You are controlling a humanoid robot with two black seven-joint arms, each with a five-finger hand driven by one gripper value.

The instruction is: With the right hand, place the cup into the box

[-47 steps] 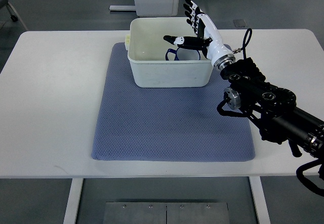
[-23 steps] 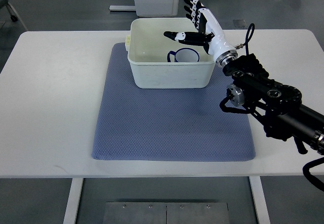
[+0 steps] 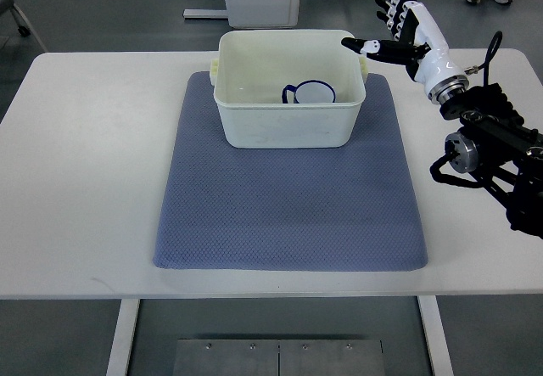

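Fingers [image 3: 392, 1] of white-and-black right hand [image 3: 405, 30]: spread apart, holding nothing, raised beside the box's right rim | white enamel cup with blue rim [image 3: 310, 94]: resting inside cream plastic box [image 3: 288, 121], judged delivered | box: on blue textured mat [image 3: 288, 215], which likely guards against sliding on white counter [image 3: 85, 138] | left hand: not visible.

The cup [image 3: 311, 93] was white with a dark blue rim and a dark blue handle. It sat inside the box [image 3: 288, 126], toward the right of the middle, its open mouth facing up and its handle pointing left. The box was a cream plastic tub with rounded corners and small lugs at its left and right sides. It stood open-topped on the far part of a blue mat [image 3: 288, 215].
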